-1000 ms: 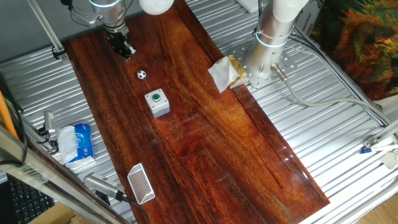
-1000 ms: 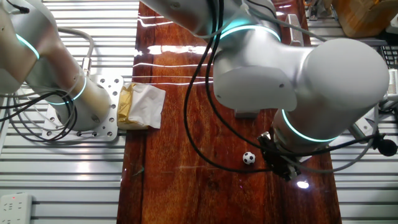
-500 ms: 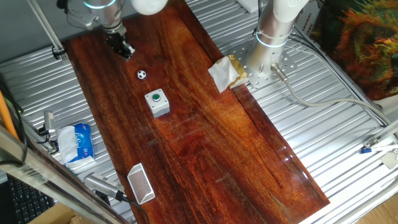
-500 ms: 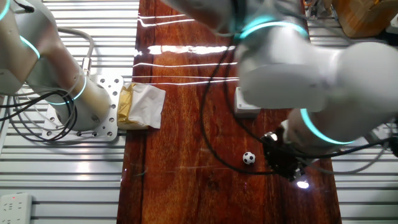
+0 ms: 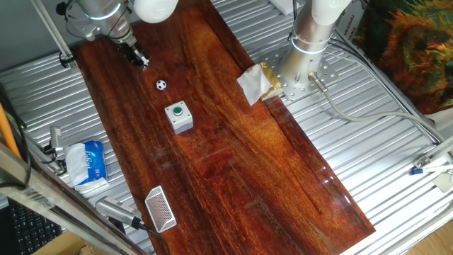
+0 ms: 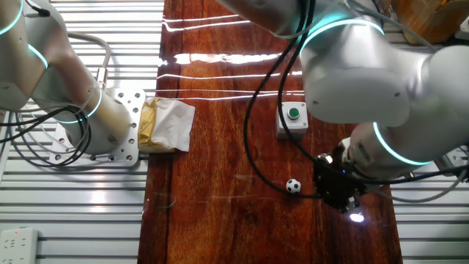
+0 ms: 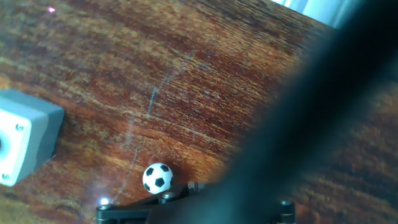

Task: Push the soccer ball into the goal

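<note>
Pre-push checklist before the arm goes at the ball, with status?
1. Soccer ball free on the wood, nothing touching it: ok.
2. Pincer behind the ball, on the side away from the goal: ok.
3. Pincer shut for a flat push face: cannot tell, fingers blurred in hand view.
4. Straight line from ball to goal open: not ok, the button box sits between them.
5. Goal standing with its mouth toward the ball: cannot tell from this angle.

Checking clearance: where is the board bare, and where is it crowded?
Bare wood runs from the button box to the goal and along the side by the crumpled tissue. Crowded at the far end: gripper, soccer ball and button box sit close together.
</note>
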`<action>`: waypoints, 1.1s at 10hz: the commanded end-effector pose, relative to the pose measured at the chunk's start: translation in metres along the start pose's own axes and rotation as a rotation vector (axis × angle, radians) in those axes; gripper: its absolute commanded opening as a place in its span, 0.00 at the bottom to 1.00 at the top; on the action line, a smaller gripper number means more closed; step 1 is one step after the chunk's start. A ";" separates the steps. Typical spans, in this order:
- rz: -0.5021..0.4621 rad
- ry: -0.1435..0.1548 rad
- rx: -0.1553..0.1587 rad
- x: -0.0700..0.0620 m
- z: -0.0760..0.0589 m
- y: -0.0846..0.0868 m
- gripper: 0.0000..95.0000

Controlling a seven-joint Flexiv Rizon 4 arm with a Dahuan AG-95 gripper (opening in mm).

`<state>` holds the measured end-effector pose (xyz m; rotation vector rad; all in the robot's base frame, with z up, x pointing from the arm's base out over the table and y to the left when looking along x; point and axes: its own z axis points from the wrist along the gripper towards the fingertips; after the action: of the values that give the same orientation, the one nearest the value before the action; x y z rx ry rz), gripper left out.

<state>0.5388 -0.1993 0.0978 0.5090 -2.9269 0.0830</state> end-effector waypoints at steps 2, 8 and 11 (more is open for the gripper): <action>0.079 0.008 -0.016 -0.002 0.003 -0.002 0.00; 0.116 -0.008 -0.065 -0.009 0.043 -0.016 0.00; 0.141 -0.024 -0.077 -0.005 0.060 -0.003 0.00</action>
<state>0.5369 -0.2060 0.0352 0.2926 -2.9714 -0.0242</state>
